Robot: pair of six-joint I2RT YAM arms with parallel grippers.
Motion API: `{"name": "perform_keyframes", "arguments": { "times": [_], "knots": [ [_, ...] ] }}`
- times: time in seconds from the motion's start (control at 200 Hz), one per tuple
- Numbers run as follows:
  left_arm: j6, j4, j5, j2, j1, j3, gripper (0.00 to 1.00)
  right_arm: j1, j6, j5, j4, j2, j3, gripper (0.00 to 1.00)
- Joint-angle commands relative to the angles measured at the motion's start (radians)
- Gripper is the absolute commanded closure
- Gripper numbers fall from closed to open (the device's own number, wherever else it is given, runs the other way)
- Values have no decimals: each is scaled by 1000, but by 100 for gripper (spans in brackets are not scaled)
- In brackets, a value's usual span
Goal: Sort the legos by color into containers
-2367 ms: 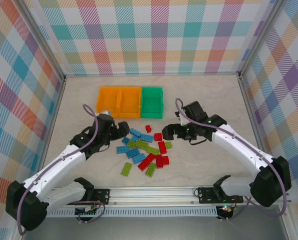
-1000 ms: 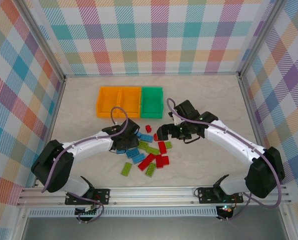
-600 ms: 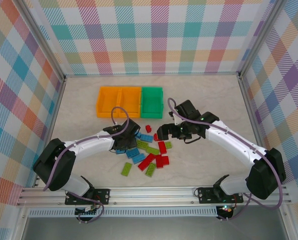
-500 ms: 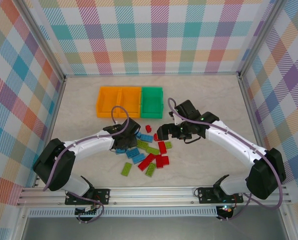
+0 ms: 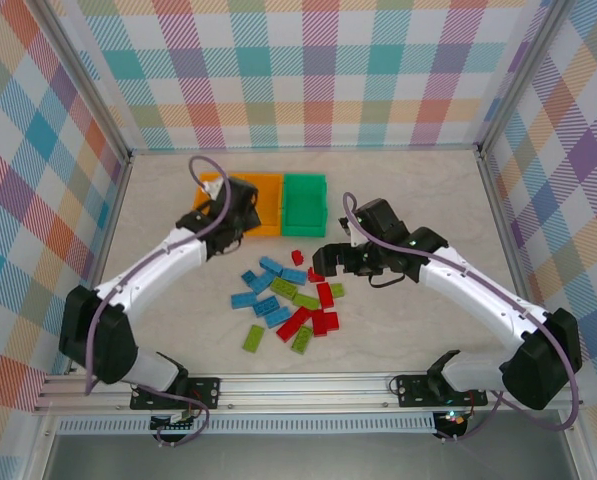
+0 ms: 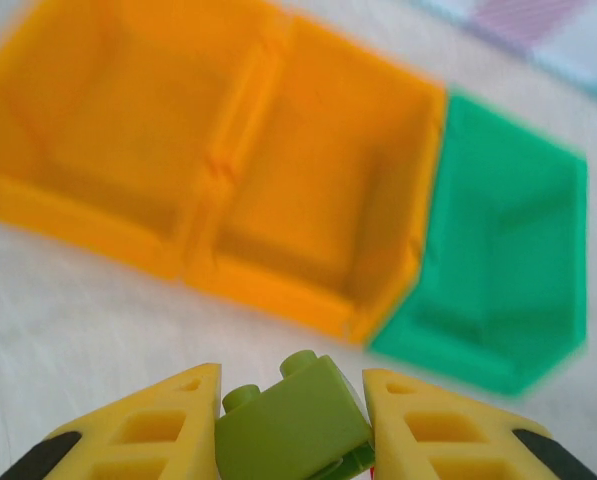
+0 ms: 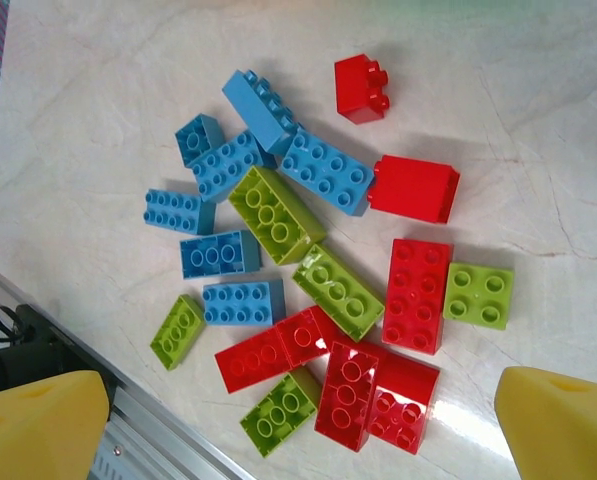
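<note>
Left arm, shift: since half a second ago your left pincer (image 5: pixel 236 200) has swung from the far-left edge of the pile up to the containers (image 5: pixel 305 205); your right arm has barely stirred.
Top view, left pincer: it hangs over the orange bins (image 5: pixel 268 198), with the green bin (image 5: pixel 305 190) just to its right. You cannot tell its grip from up here.
Top view, right pincer (image 5: pixel 323 265): it is poised at the right edge of the legos (image 5: pixel 288 295), which lie to its left, likely waiting its turn at the pile.
Left wrist, pincer (image 6: pixel 290 405): it is clamped on a lime green brick (image 6: pixel 296 430), studs up, squeezed between the yellow fingers (image 6: pixel 143 435).
Left wrist, bins: both orange bins (image 6: pixel 318 200) lie ahead and to the left, the green bin (image 6: pixel 508 250) ahead and to the right, and all look bare. Lime likely belongs in orange, so you need not carry it rightward.
Right wrist, pincer (image 7: pixel 298 400): the jaws stand wide apart and hold nothing.
Right wrist, legos (image 7: pixel 308 260): red, blue and lime bricks spread below and ahead of it, and the red cluster sits nearest, between the fingers.
</note>
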Motion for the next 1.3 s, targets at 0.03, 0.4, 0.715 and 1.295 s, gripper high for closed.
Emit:
{"name": "perform_keyframes", "arguments": {
  "times": [0.03, 0.4, 0.715, 1.295],
  "knots": [
    [28, 34, -24, 167, 143, 111, 74, 9, 12, 16, 22, -25, -6, 0],
    [14, 14, 78, 399, 261, 265, 49, 10, -10, 47, 9, -51, -29, 0],
    [34, -8, 152, 92, 253, 138, 38, 15, -18, 54, 23, 9, 11, 0],
    [476, -451, 91, -838, -84, -203, 17, 222, -224, 208, -73, 690, 557, 22]
  ]
}}
